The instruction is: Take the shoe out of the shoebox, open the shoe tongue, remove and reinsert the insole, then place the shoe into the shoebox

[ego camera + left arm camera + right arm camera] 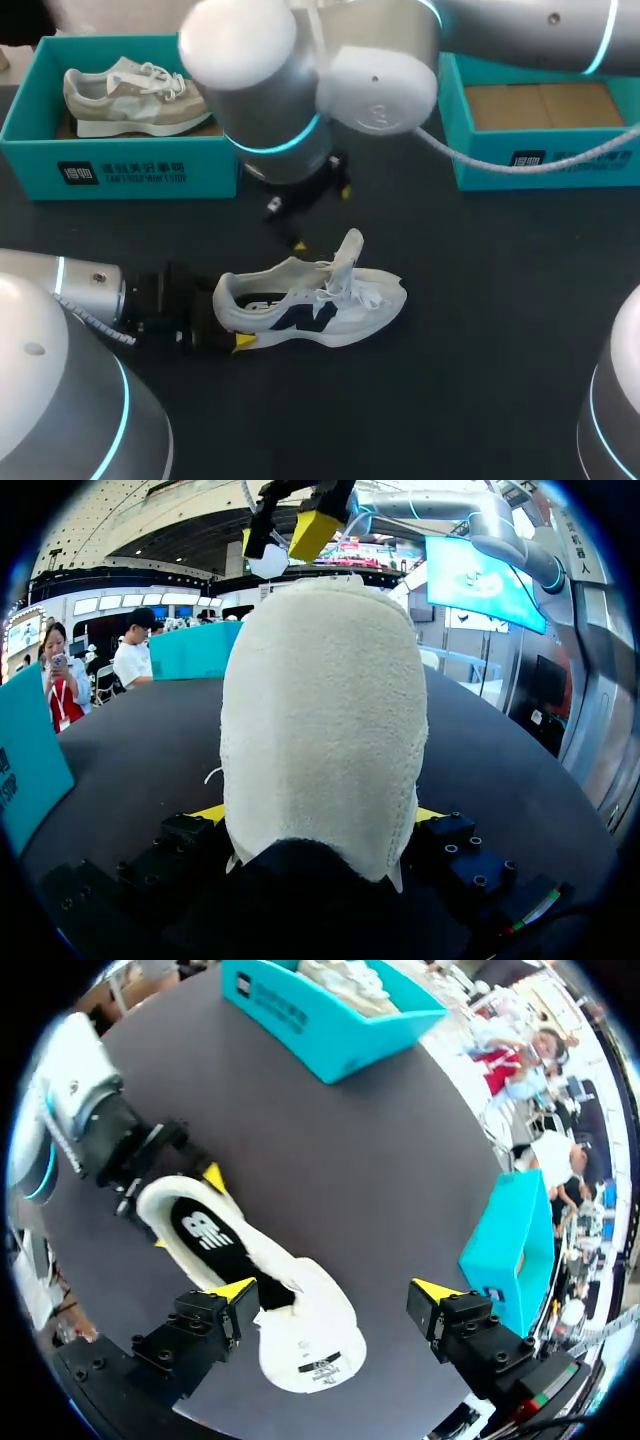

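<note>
A white shoe (320,305) with a navy logo lies on its sole mid-table, its tongue (348,255) standing up. My left gripper (228,322) comes in low from the left and holds the shoe's heel (320,710), one yellow fingertip (208,813) on each side. In the right wrist view the black insole (205,1235) shows inside the shoe (300,1330). My right gripper (335,1290) hangs open above the shoe's tongue and laces, touching nothing; in the head view the right gripper (320,215) is just behind the shoe.
A teal shoebox (120,165) at the back left holds a beige shoe (135,95). A second teal shoebox (540,160) stands at the back right, its cardboard floor bare. The right arm's white cable (520,160) hangs across it.
</note>
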Tool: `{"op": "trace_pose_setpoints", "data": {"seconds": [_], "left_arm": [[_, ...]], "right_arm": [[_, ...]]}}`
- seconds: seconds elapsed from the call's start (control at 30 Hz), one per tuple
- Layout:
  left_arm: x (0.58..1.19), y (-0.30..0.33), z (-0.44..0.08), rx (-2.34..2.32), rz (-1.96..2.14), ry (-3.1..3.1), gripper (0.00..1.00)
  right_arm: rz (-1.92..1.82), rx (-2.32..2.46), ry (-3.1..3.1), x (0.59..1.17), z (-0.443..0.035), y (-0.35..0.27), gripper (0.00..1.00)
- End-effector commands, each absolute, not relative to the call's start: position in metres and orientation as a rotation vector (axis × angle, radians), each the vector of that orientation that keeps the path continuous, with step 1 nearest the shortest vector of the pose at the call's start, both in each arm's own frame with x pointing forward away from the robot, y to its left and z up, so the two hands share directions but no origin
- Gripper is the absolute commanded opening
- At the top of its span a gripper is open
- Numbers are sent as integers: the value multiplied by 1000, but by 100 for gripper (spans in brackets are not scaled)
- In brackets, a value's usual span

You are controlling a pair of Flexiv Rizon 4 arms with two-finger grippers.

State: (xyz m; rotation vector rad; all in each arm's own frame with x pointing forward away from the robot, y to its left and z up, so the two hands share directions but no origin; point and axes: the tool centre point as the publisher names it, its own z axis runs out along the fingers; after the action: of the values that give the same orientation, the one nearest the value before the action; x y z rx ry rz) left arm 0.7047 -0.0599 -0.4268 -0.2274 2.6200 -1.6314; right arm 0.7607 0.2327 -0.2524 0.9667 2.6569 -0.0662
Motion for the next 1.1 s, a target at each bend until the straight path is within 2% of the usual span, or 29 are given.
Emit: {"op": "trace_pose_setpoints", "data": {"seconds": [0.03, 0.07, 0.1, 0.2, 1.03, 1.1], "left_arm": [[706, -62, -434, -228, -1629, 2623, 0], [706, -62, -434, -228, -1629, 2623, 0], [706, -62, -434, -228, -1629, 2623, 0], [706, -62, -434, -228, -1629, 2623, 0], [706, -62, -434, -228, -1629, 2623, 0], [706, -62, -434, -228, -1629, 2623, 0]], "right_arm": [[27, 606, 2887, 756, -254, 264, 90], [57, 545, 2923, 753, -254, 270, 40], [70, 490, 2971, 749, -255, 275, 0], [68, 359, 3103, 734, -260, 284, 0], [68, 359, 3103, 734, -260, 284, 0], [75, 273, 3156, 729, -279, 290, 0]]}}
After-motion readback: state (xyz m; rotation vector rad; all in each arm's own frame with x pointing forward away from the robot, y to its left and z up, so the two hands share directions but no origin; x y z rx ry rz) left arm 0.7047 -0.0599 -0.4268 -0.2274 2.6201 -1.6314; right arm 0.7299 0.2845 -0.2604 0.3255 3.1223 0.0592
